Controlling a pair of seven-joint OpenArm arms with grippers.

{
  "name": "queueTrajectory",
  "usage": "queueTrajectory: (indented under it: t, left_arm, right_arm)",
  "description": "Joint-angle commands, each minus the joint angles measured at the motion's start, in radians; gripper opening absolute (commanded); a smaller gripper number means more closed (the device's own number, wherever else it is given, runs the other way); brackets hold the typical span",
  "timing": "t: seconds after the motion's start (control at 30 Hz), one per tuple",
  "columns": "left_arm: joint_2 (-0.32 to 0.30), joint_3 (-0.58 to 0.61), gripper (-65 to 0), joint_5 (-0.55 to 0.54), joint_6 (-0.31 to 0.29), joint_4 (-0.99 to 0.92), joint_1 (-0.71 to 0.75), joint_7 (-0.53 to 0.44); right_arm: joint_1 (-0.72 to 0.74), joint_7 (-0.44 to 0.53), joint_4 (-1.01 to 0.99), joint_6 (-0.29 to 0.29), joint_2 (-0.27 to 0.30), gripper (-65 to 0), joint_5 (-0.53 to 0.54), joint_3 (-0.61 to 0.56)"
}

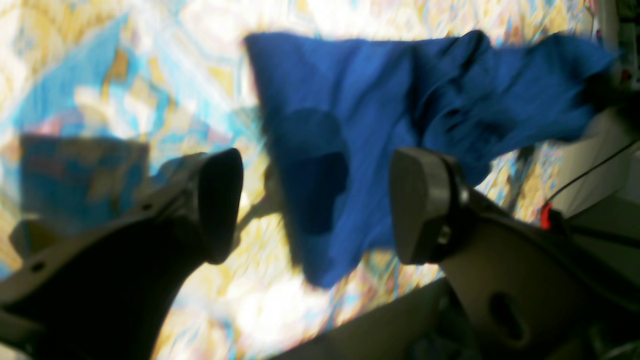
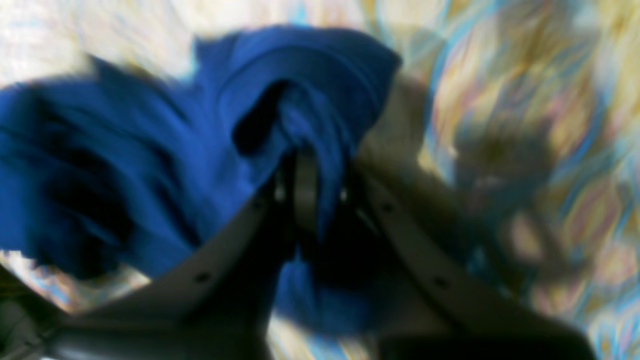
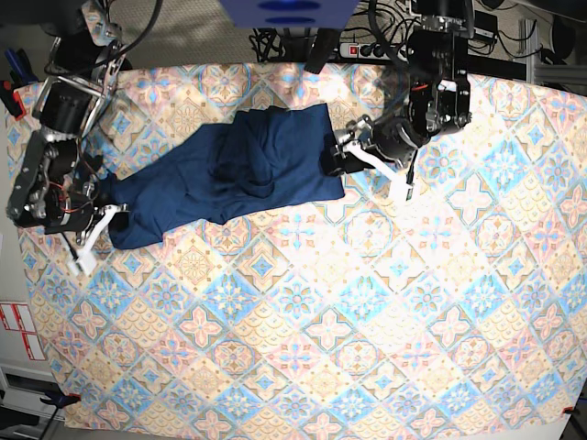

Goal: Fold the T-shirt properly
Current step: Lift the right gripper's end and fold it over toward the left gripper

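The whole tablecloth (image 3: 367, 321) is seen from high above in the base view. The T-shirt (image 3: 229, 174) is seen up close, past each gripper, by both wrist views.

Left pincer (image 1: 315, 205) gapes above rumpled T-shirt (image 1: 380, 115) on tablecloth (image 1: 100, 75).

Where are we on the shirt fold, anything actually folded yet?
Nothing folded yet: the T-shirt lies stretched and rumpled across the tablecloth. In hand: the right gripper is shut on the shirt's fabric at one end, while the left gripper is open above the opposite edge, not gripping. Left to do: grasp that edge, flatten the shirt and make every fold.
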Motion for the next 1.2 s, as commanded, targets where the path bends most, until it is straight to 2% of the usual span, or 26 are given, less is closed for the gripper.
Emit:
queueTrajectory:
  t: [0.0,0.17,0.27,0.33,0.43,0.63,0.87,1.1,1.17]
  left_arm:
    - [-0.008,-0.011,-20.8,-0.014,-0.004,0.032,-0.004,-0.006]
    - [-0.013,-0.046,-20.8,-0.014,-0.004,0.035,0.016,-0.006]
    - [-0.014,-0.046,-20.8,-0.014,-0.004,0.034,0.021,-0.006]
    - [-0.016,-0.049,-20.8,-0.014,-0.004,0.035,0.030,-0.006]
    - [-0.024,-0.068,-20.8,-0.014,-0.004,0.035,0.033,-0.006]
    - [-0.036,-0.083,-20.8,-0.014,-0.004,0.035,0.044,-0.006]
    - [-0.037,-0.157,-20.8,-0.014,-0.004,0.035,0.045,-0.005]
    - [-0.048,-0.157,-20.8,-0.014,-0.004,0.035,0.044,-0.003]
    - [-0.047,-0.155,-20.8,-0.014,-0.004,0.035,0.042,-0.003]
  right_arm:
    - [-0.021,-0.015,0.044,0.003,0.007,-63.9,0.044,0.002]
    - [-0.088,-0.030,0.216,0.003,0.004,-63.9,0.251,-0.095]
    - [-0.115,-0.027,0.305,0.003,0.003,-63.9,0.317,-0.148]
    - [-0.130,-0.026,0.346,0.003,-0.023,-63.9,0.338,-0.170]
    - [-0.138,-0.030,0.385,0.003,-0.074,-63.9,0.341,-0.180]
    - [-0.171,-0.026,0.446,0.003,-0.129,-63.9,0.341,-0.248]
    - [-0.213,-0.026,0.474,0.003,-0.169,-63.9,0.341,-0.339]
    - [-0.211,-0.023,0.469,0.003,-0.198,-63.5,0.335,-0.477]
    - [-0.207,-0.021,0.454,0.003,-0.214,-63.5,0.301,-0.492]
